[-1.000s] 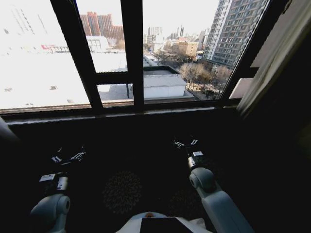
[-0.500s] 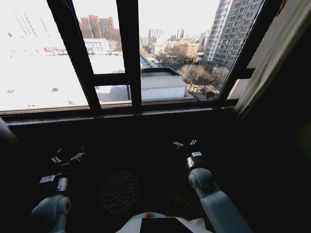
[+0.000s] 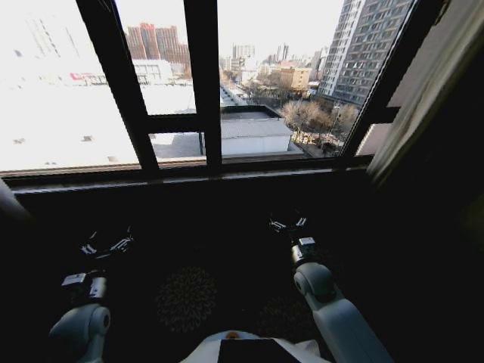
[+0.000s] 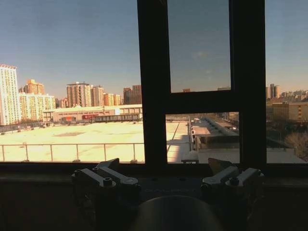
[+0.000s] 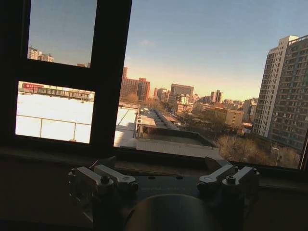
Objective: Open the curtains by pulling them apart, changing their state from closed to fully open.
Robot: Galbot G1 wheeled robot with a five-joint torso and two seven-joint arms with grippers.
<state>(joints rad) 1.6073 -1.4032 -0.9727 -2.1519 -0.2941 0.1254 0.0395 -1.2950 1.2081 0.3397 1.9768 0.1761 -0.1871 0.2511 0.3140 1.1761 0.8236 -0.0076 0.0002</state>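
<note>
window frame (image 3: 204, 83): dark bars above and ahead of both grippers, city beyond | curtains (image 3: 423, 91): pale panel bunched at far right edge, up and right of right gripper, well apart from it | left gripper (image 3: 106, 246): low below sill, fingers spread, empty | right gripper (image 3: 290, 224): low below sill, fingers spread, empty

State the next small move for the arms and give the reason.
Probably just park both arms and pull nothing more. The curtain hangs bunched at the right edge and the window glass is uncovered. The left gripper and right gripper sit open and empty below the sill.
</note>
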